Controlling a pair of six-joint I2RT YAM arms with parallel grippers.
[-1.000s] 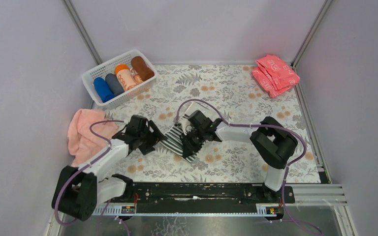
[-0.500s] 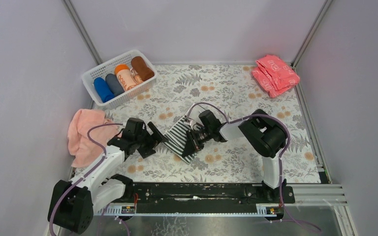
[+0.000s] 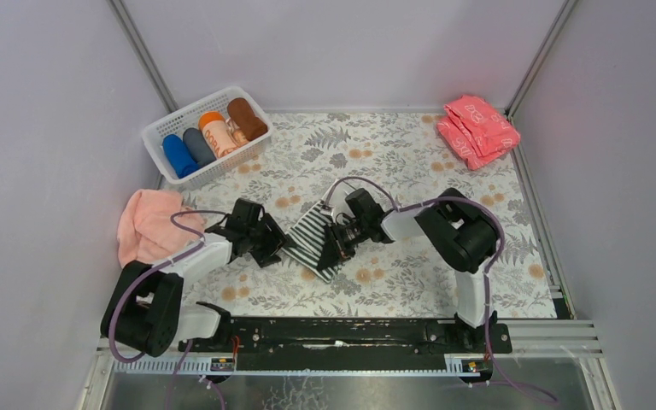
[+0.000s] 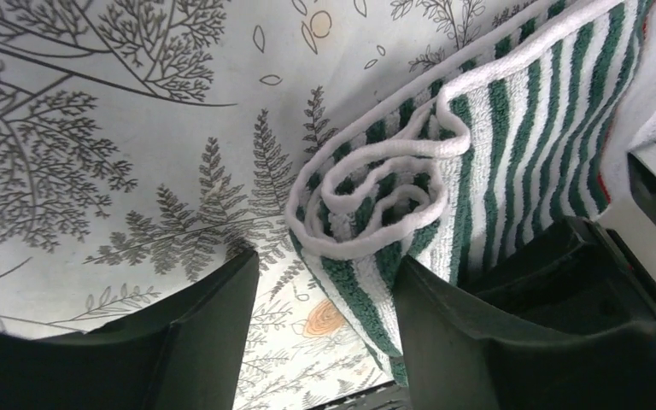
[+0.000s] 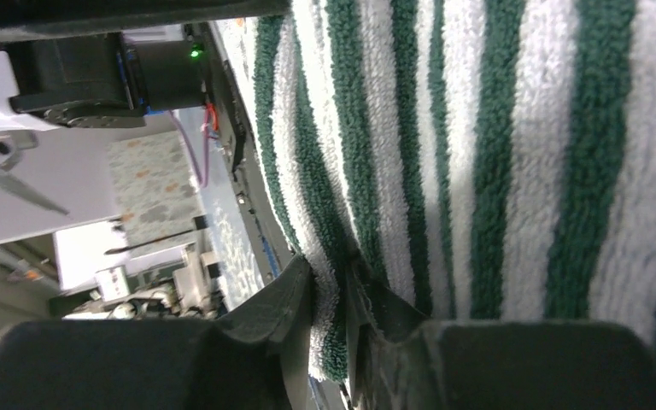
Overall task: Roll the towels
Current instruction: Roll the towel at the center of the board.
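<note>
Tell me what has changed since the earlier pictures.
The left tool has moved right, up to the rolled end of the striped towel, its jaws open. The right tool, its elbow drawn in, keeps pinching that towel's edge. The pink towel and the basket stayed put.

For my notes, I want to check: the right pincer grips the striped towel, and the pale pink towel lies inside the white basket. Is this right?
Not quite. The top view shows the pale pink towel on the table, outside the white basket. The right pincer does grip the striped towel.
</note>
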